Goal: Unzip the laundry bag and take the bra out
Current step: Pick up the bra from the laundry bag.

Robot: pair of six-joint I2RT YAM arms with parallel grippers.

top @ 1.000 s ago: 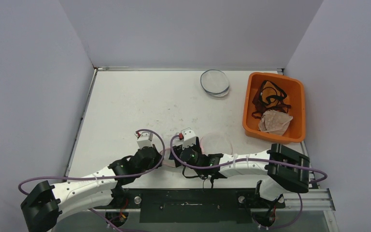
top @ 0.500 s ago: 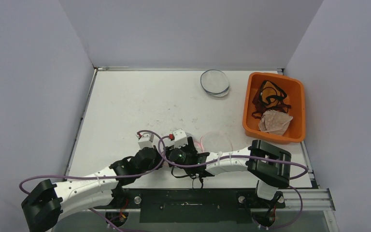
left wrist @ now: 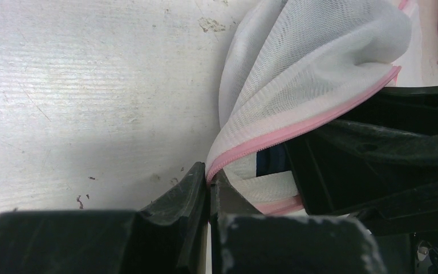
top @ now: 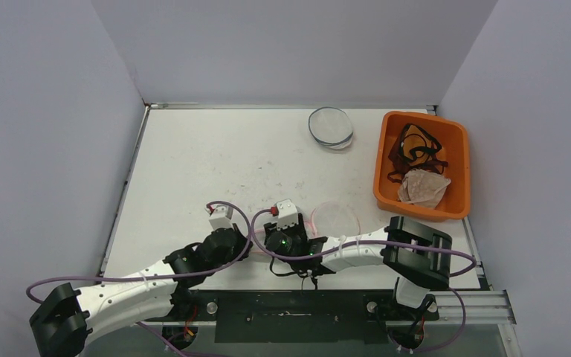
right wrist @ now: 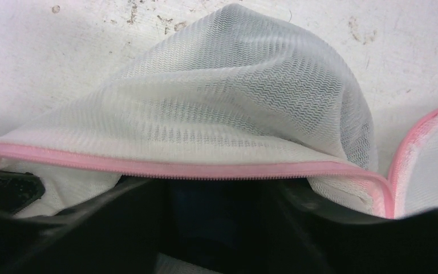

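The laundry bag (top: 334, 217) lies on the table (top: 215, 163) toward 6 o'clock, near the arm bases. The left gripper (left wrist: 208, 188) is closed and pinches the pink zipper (left wrist: 296, 123) edge of the bag. The right gripper (right wrist: 217, 225) sits inside the open mouth, where dark blue fabric (left wrist: 269, 161) shows; whether it grips anything I cannot tell. An orange bin (top: 420, 211) with garments stands at 3 o'clock

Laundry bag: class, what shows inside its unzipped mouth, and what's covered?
Inside the laundry bag, behind the pink zipper, a dark blue item shows between the fingers of the right end effector. The mesh covers the rest.
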